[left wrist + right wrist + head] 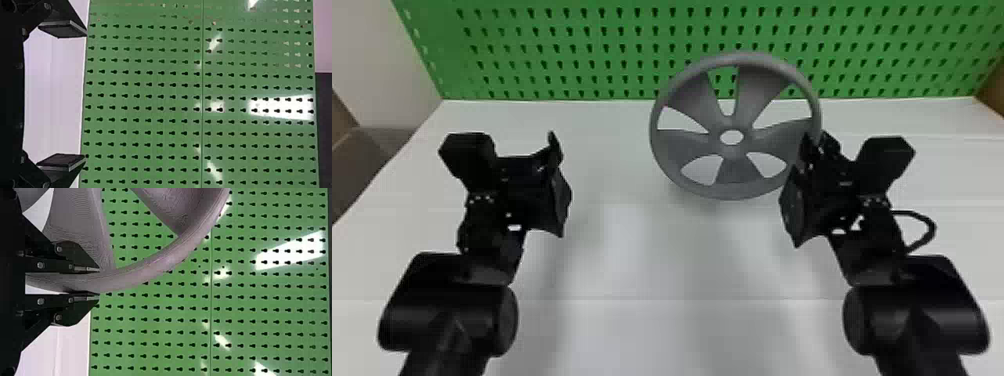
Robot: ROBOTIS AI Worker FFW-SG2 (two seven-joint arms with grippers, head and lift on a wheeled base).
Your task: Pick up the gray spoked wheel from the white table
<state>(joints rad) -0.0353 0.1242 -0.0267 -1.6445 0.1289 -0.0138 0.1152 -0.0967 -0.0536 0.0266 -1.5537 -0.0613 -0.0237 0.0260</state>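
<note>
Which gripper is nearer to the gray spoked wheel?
Right. The right gripper grips the gray spoked wheel by its rim; the left gripper is open and apart from it, toward the robot's left.

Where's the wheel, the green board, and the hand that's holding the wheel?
Wheel [739, 172]: head view, on its bottom spoke.
Board [191, 90]: left wrist view, near its middle.
Right hand [98, 282]: right wrist view, between its fingertips.
</note>
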